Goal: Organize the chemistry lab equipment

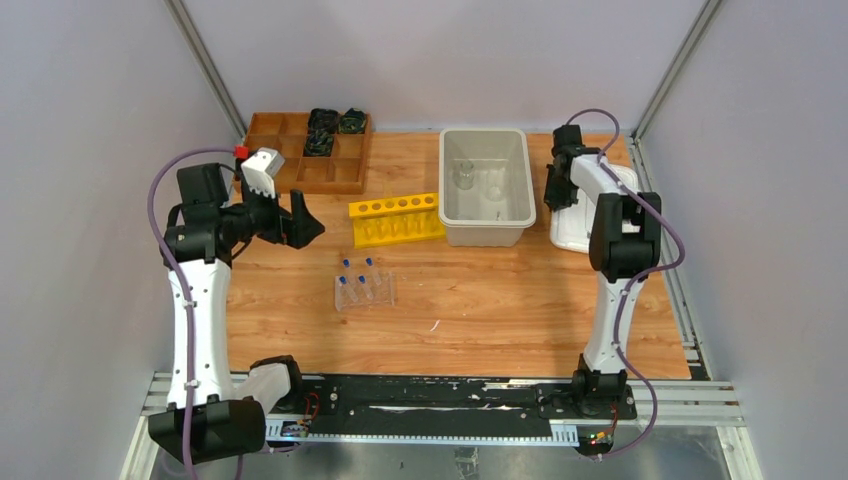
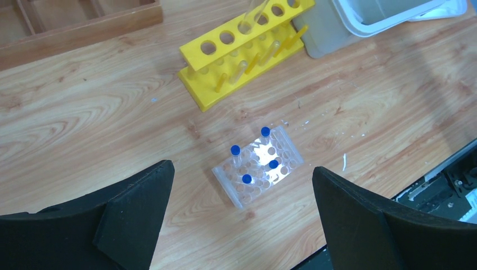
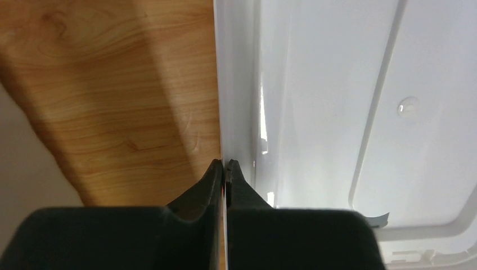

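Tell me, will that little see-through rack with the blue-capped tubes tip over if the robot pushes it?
Probably it slides rather than tips: the clear rack sits low and flat on the wooden table. It looks like thin plastic, so likely light. The blue-capped tubes stand tall in it and may wobble.

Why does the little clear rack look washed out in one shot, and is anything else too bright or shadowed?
Left wrist view: light glares off the clear tube rack, whiting out some holes. Right wrist view: the white lid is nearly blown out with a bright streak, and a diagonal shadow crosses the wooden table. Top view: evenly lit and sharp.
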